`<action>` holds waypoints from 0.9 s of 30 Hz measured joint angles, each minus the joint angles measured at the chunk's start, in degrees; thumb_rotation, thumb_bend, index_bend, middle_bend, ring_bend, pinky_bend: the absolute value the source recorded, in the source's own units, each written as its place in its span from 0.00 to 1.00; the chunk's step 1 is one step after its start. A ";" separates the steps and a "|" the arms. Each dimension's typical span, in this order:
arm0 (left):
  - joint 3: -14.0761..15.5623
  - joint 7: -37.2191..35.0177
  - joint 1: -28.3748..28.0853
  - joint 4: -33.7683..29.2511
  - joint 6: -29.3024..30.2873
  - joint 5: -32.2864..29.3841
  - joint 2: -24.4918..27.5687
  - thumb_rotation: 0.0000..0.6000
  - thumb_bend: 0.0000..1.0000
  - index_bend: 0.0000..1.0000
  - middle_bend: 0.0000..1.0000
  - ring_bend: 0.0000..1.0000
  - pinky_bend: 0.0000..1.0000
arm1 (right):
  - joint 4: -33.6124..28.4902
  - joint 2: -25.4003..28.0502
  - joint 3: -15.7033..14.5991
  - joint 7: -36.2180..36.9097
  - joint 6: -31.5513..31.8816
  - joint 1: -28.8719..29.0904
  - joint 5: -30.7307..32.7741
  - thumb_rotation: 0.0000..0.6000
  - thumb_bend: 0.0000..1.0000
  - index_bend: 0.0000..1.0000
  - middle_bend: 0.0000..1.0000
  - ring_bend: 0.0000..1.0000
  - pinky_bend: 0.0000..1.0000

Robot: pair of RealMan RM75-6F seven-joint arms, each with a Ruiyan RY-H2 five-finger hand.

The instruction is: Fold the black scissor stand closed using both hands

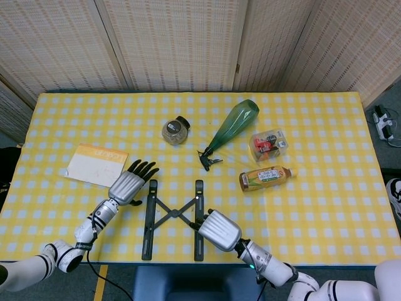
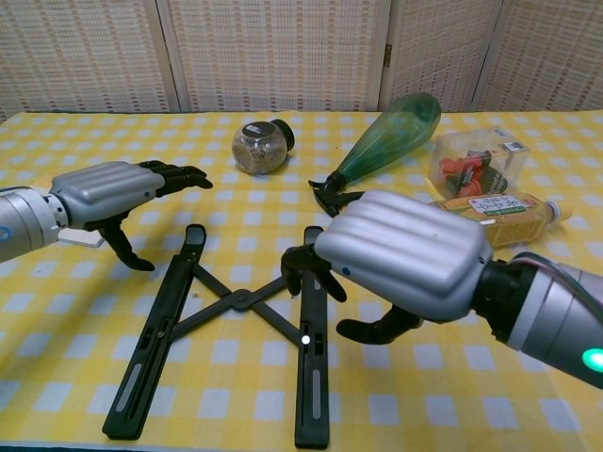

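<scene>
Hovering over the black scissor stand (image 1: pixel 172 216), which lies spread open near the table's (image 1: pixel 326 207) front edge, both hands are empty: the left hand (image 1: pixel 128 186) fingers splayed by the left rail's far end, the right hand (image 1: pixel 219 230) fingers curled at the right rail, contact unclear.

1. You are working over a yellow-and-white checked tablecloth (image 1: pixel 326 207), looking like matt woven cloth.
2. The black scissor stand (image 1: pixel 173 217) is showing matt black bars, plastic or coated metal; you cannot tell which.
3. Your left hand (image 1: pixel 127 186) and right hand (image 1: pixel 219 229) are wearing smooth silver shells with a satin sheen and dark fingers.
4. The green bottle (image 1: pixel 233 125) is gleaming like glossy translucent plastic.
5. The round clear jar (image 1: pixel 173 130) is looking glassy.
6. The pale booklet (image 1: pixel 96 165) is reading as matt paper.
</scene>
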 measured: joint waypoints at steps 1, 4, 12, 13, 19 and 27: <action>0.12 -0.38 0.07 0.02 -0.09 -0.05 -0.11 1.00 0.13 0.00 0.00 0.00 0.00 | 0.39 -0.23 -0.14 -0.07 -0.07 0.07 0.20 1.00 0.32 0.41 0.60 0.72 0.66; 0.34 -1.82 0.21 -0.15 -0.22 -0.10 -0.37 1.00 0.13 0.00 0.00 0.00 0.00 | 1.71 -0.85 -0.55 -0.50 -0.06 0.26 0.36 1.00 0.32 0.41 0.61 0.73 0.66; 0.97 -3.01 0.26 -0.29 0.22 0.64 -1.09 1.00 0.13 0.00 0.00 0.00 0.00 | 6.92 -3.27 -1.92 -0.47 0.64 0.42 0.25 1.00 0.32 0.42 0.62 0.73 0.66; 0.96 -3.08 0.26 -0.30 0.18 0.56 -1.13 1.00 0.13 0.00 0.00 0.00 0.00 | 7.54 -3.60 -2.05 -0.35 0.73 0.46 0.21 1.00 0.32 0.42 0.62 0.73 0.67; 1.15 -3.51 0.46 -0.31 0.14 0.42 -1.20 1.00 0.13 0.00 0.00 0.00 0.00 | 11.76 -5.97 -2.63 0.34 1.71 0.80 -0.41 1.00 0.32 0.42 0.62 0.73 0.67; 1.21 -4.22 0.47 -0.26 0.00 0.33 -1.22 1.00 0.13 0.00 0.00 0.00 0.00 | 17.08 -8.77 -3.26 0.77 3.31 1.62 -2.03 1.00 0.32 0.42 0.62 0.73 0.67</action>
